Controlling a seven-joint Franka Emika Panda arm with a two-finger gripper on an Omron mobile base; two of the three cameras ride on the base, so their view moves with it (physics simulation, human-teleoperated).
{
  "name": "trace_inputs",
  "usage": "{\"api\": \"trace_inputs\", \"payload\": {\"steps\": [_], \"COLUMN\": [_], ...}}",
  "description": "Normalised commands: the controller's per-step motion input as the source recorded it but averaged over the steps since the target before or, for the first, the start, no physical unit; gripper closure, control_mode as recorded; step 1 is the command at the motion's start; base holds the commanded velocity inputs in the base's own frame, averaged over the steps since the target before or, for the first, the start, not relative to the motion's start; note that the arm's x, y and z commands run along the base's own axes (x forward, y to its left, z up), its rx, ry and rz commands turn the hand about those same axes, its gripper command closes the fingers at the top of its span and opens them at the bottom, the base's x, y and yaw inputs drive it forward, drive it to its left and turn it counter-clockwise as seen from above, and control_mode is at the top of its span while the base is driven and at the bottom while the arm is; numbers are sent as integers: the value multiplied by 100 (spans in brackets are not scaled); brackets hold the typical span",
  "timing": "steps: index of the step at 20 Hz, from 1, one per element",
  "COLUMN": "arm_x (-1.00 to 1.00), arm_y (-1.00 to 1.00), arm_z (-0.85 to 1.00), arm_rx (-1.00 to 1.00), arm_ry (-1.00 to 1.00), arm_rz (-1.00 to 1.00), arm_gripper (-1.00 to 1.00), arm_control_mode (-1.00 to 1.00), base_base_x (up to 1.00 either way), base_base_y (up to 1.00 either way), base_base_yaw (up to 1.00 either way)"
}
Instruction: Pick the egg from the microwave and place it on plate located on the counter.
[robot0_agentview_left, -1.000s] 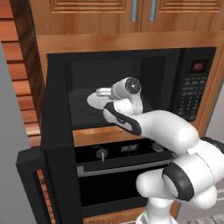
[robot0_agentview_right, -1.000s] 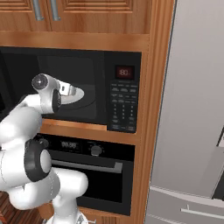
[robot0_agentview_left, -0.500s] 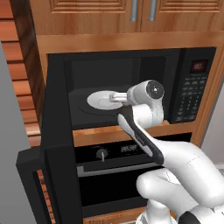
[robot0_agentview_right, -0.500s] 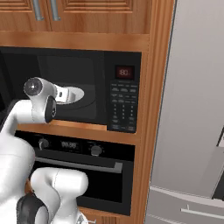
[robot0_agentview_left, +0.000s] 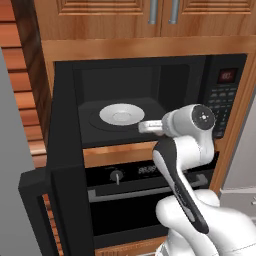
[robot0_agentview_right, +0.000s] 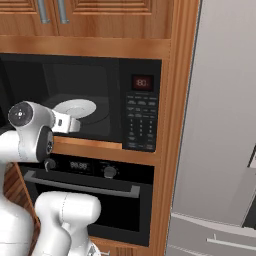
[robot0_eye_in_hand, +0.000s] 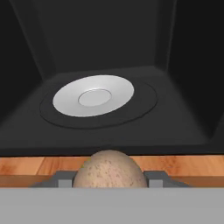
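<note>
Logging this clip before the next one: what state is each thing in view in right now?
microwave: door swung open, cavity dark, red display lit.
white plate: empty, lying flat inside the microwave cavity.
egg: held between the end effector's fingers, outside the cavity at its front edge.
end effector: shut on the egg.
oven: door closed.
upper cabinets: doors closed.

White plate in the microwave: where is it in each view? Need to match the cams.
Left base view: white plate sits centre-left in the microwave cavity, left of the wrist.
Right base view: white plate shows left of centre, partly behind the arm.
Hand view: white plate lies upper-middle, beyond the egg.
Shared landmark: the dark round turntable under it.
</note>
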Motion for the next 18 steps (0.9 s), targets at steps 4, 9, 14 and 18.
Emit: {"api": "trace_inputs", "payload": {"steps": [4, 9, 14, 18], "arm_x": [-73, -57, -43, -17], "arm_y": [0, 0, -13, -24], "arm_z": [32, 26, 17, 14], "arm_rx": [-6, -4, -4, -1], "arm_ry": [12, 11, 5, 1], "arm_rz": [0, 0, 0, 0], "arm_gripper": [100, 100, 100, 100], "arm_control_mode": [-100, -100, -100, -100], "base_base_x": [0, 0, 0, 0], "base_base_y": [0, 0, 0, 0], "base_base_yaw": [0, 0, 0, 0]}}
